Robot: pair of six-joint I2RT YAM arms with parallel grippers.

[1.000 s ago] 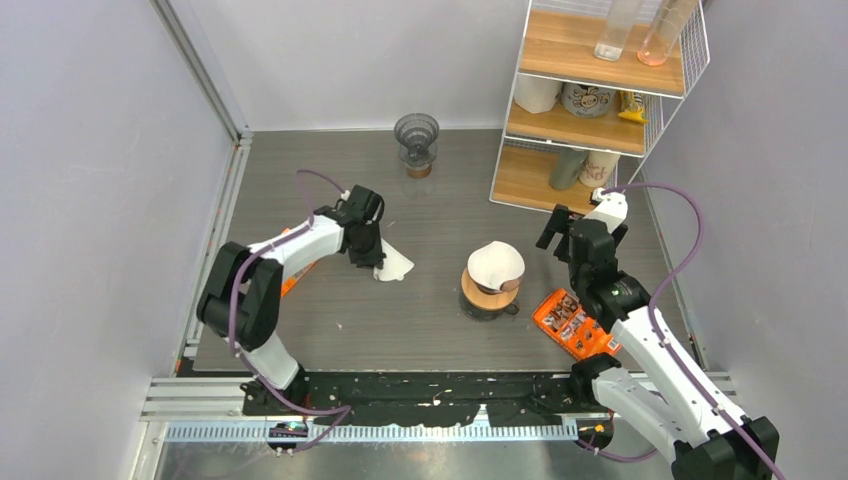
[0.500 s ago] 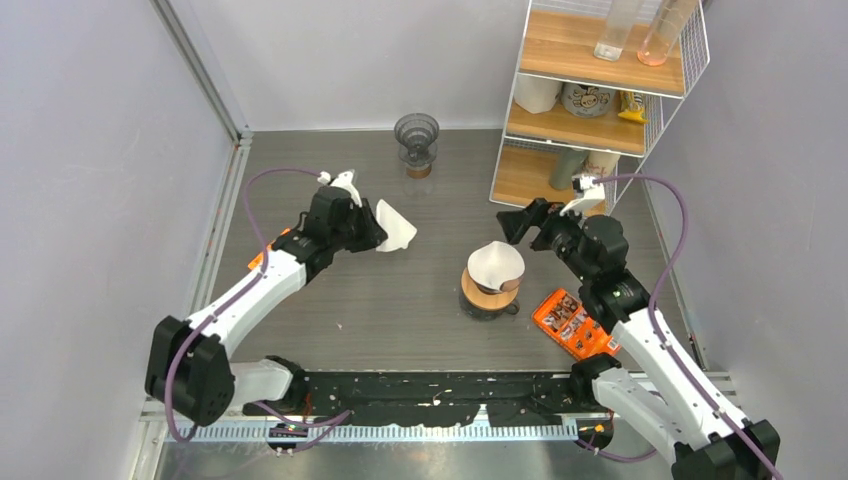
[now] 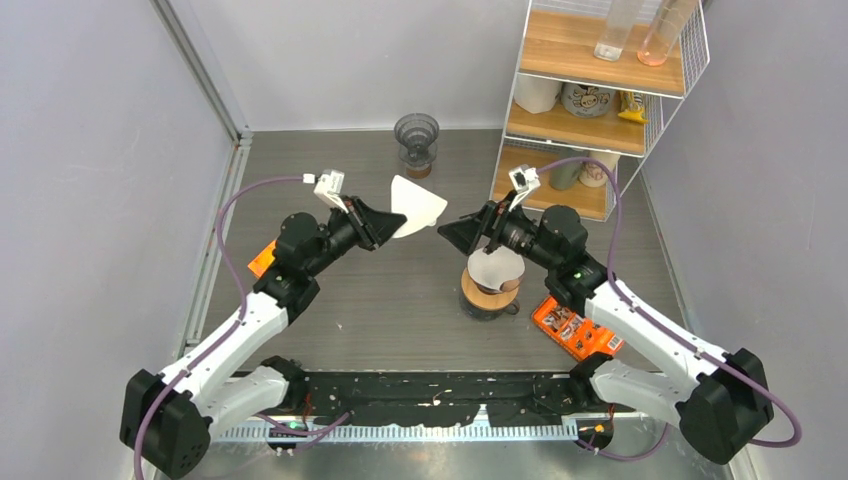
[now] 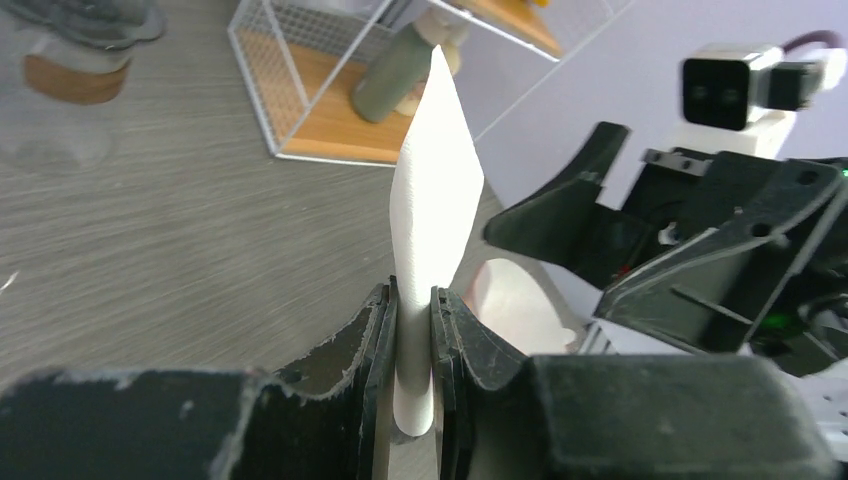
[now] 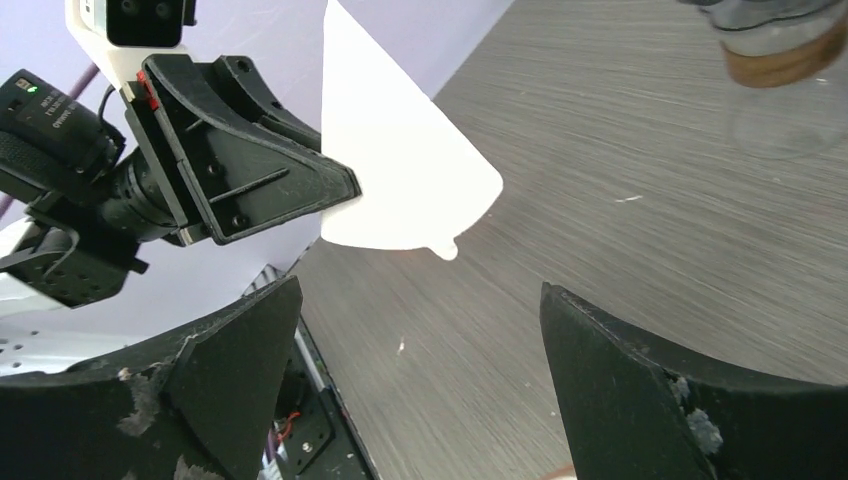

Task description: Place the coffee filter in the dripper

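Observation:
A flat white coffee filter (image 3: pixel 416 205) hangs in the air above the table, pinched at its lower edge by my left gripper (image 3: pixel 388 224), which is shut on it. The left wrist view shows the filter (image 4: pixel 436 180) edge-on, rising from between the pads (image 4: pixel 414 330). My right gripper (image 3: pixel 452 232) stands wide open just right of the filter and faces it, with nothing between its fingers (image 5: pixel 420 330). In the right wrist view the filter (image 5: pixel 400 170) sits ahead. The dripper (image 3: pixel 494 268), a white cone on a wood-collared carafe, stands below the right gripper.
A smoky grey glass dripper (image 3: pixel 417 138) on a stand is at the back centre. The wire shelf (image 3: pixel 590 100) with cups and glasses fills the back right. An orange packet (image 3: pixel 573 325) lies right of the carafe, and another orange item (image 3: pixel 262 258) lies under the left arm.
The left arm lifted the filter off the table and carried it up and to the right. The right gripper swung left and rose to face the filter, staying open.

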